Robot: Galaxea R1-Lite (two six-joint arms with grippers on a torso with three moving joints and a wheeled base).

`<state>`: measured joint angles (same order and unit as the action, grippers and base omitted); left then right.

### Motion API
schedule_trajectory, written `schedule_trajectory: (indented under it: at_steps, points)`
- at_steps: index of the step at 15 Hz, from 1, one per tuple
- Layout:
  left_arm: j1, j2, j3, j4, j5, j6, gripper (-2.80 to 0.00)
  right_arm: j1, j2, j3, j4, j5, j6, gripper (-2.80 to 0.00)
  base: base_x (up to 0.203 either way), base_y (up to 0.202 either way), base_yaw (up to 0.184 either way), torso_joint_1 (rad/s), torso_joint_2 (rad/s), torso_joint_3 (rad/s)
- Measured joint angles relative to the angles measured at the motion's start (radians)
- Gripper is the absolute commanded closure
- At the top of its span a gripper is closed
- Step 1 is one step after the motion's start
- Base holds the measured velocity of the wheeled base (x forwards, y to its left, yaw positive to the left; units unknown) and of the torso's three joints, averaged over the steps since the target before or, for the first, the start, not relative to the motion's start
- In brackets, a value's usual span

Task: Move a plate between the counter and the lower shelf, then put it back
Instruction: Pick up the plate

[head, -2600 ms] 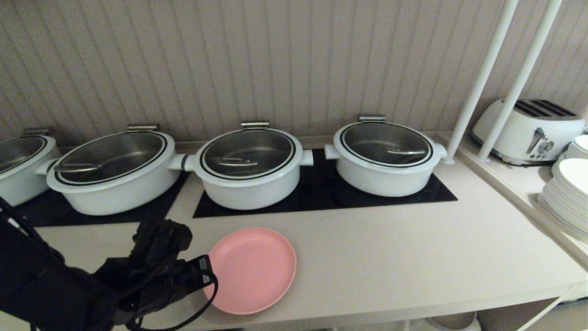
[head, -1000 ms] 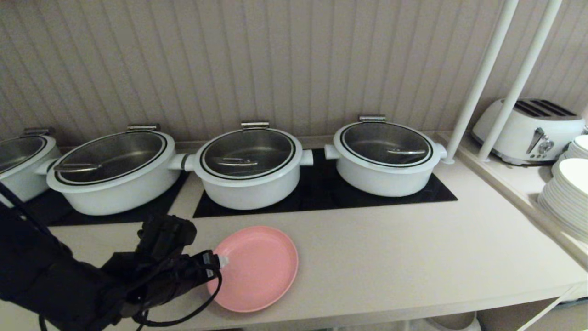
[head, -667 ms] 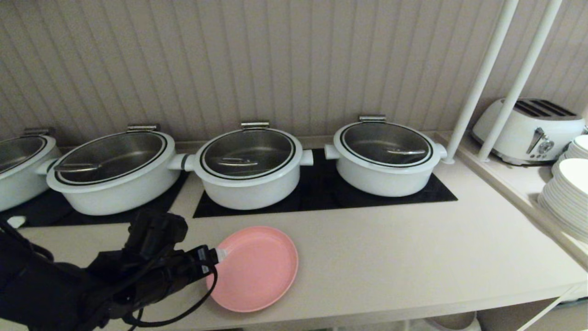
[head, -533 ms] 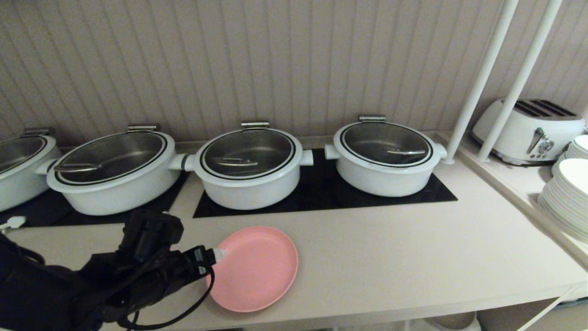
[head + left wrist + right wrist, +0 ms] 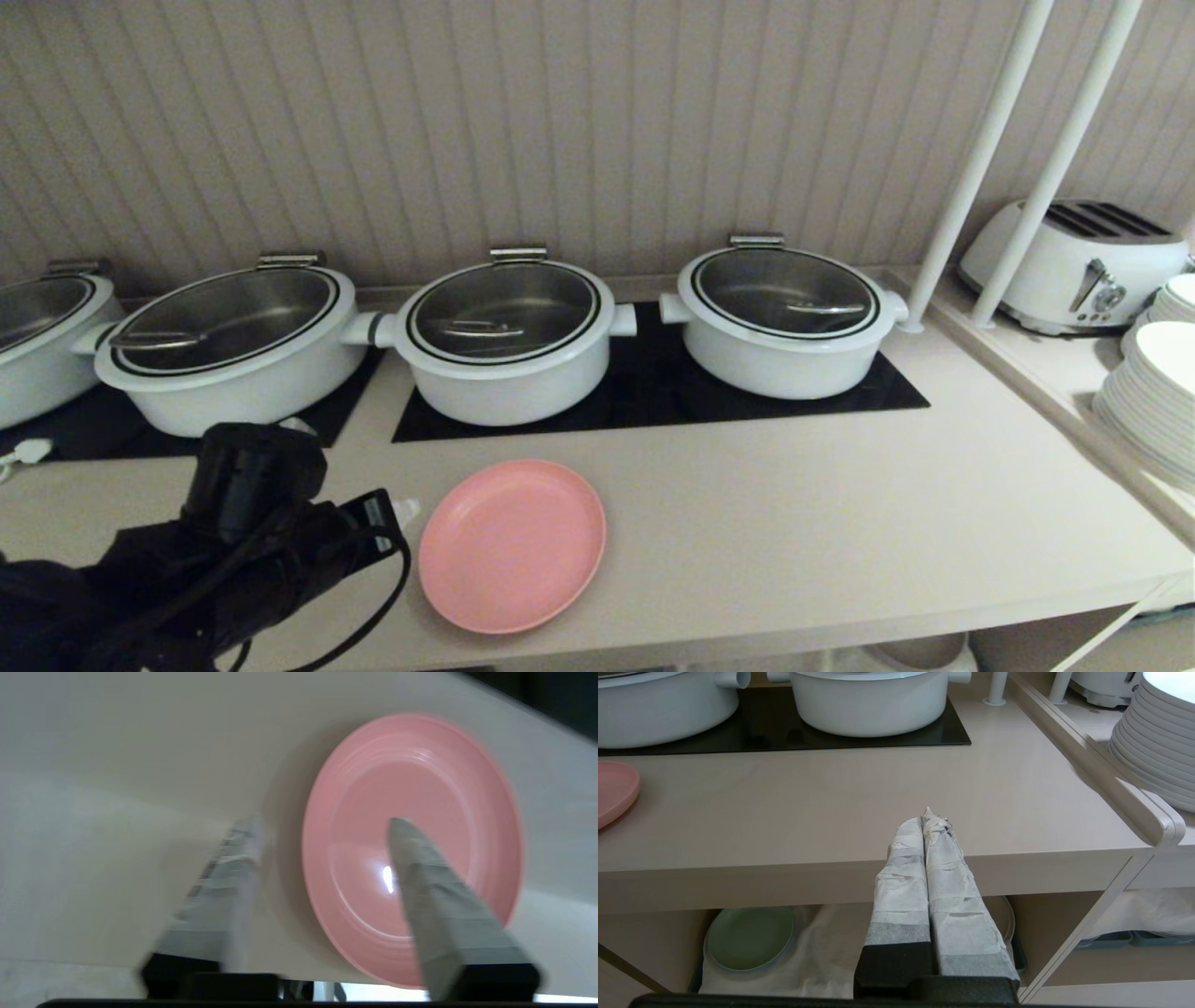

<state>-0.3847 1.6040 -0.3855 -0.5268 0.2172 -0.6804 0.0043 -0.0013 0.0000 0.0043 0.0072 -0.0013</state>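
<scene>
The pink plate [image 5: 512, 546] lies flat on the beige counter [image 5: 794, 541], near its front edge and in front of the middle pot. My left gripper [image 5: 400, 511] hovers just left of the plate, clear of its rim. In the left wrist view the gripper [image 5: 322, 823] is open and holds nothing, with the plate [image 5: 373, 788] beyond its fingers. My right gripper [image 5: 927, 814] is shut and empty, parked in front of the counter's front edge [image 5: 784, 877]. The lower shelf [image 5: 822, 952], lined with white cloth, opens below the counter.
Several white lidded pots [image 5: 509, 341] stand on black hob panels [image 5: 653, 392] behind the plate. Two white posts [image 5: 971, 168], a toaster [image 5: 1074, 266] and stacked white plates [image 5: 1153, 392] are at the right. A green plate [image 5: 749, 935] lies on the lower shelf.
My left gripper has let go of the plate's left rim and risen. The plate stays on the counter where it was set.
</scene>
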Motion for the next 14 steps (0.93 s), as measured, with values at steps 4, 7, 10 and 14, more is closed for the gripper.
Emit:
schedule_trajectory:
  at_steps: [4,7,10,14]
  points:
    - [0.005,-0.076,0.027,-0.008,0.051,0.123,0.0,0.0,0.0,0.0,0.0,0.0,0.0,0.0,0.0,0.0,0.0,0.0,0.0,0.0]
    - [0.007,-0.134,0.032,-0.009,0.068,0.183,0.0,0.001,0.0,0.0,0.0,0.0,0.0,0.0,0.0,0.0,0.0,0.0,0.0,0.0]
    - [0.009,-0.202,0.056,-0.01,0.116,0.279,0.0,0.0,0.0,0.0,0.0,0.0,0.0,0.0,0.0,0.0,0.0,0.0,0.0,0.0]
    - [0.005,-0.358,0.134,-0.01,0.123,0.432,0.0,0.0,0.0,0.0,0.0,0.0,0.0,0.0,0.0,0.0,0.0,0.0,0.0,0.0]
